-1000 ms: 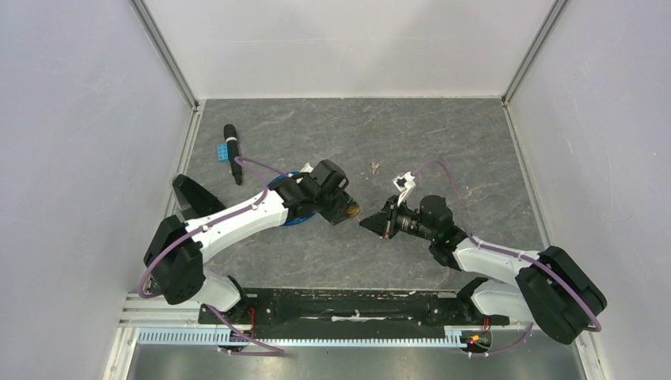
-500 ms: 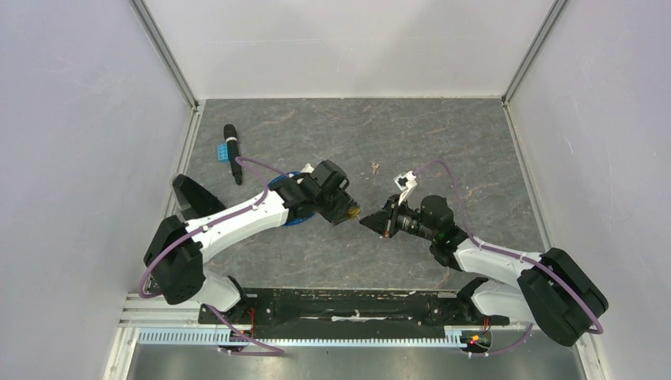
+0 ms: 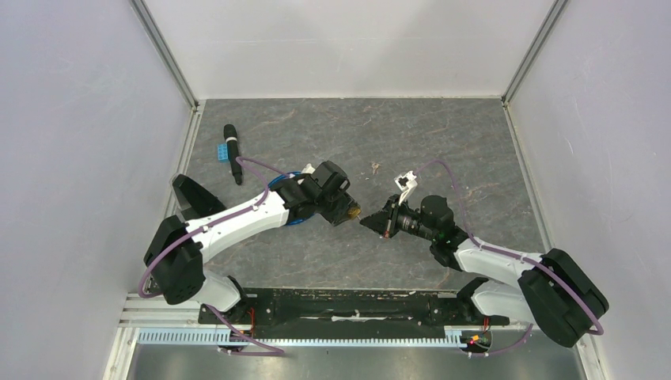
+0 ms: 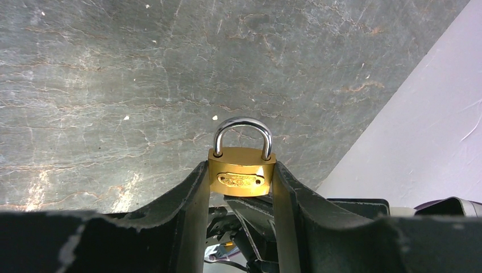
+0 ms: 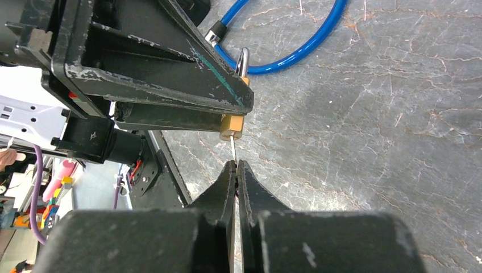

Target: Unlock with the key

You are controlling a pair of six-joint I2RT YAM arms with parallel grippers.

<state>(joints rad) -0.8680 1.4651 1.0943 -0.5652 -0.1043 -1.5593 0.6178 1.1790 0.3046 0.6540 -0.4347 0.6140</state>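
My left gripper [image 3: 346,207] is shut on a brass padlock [image 4: 241,172] and holds it above the table. Its steel shackle [image 4: 242,133] is closed and points away from the wrist camera. My right gripper [image 3: 370,222] is shut on a thin silver key [image 5: 232,149]. The key's blade reaches up into the bottom of the padlock [image 5: 232,124], which shows in the right wrist view between the left fingers [image 5: 187,62]. The two grippers meet tip to tip in the middle of the table.
A blue cable loop [image 5: 295,45] lies on the table behind the left gripper. A black microphone [image 3: 232,152] and a small blue block [image 3: 224,150] lie at the far left. Small debris [image 3: 374,167] lies further back.
Both grippers have stayed nearly still; the key tip still meets the padlock's bottom. Nothing has shifted.
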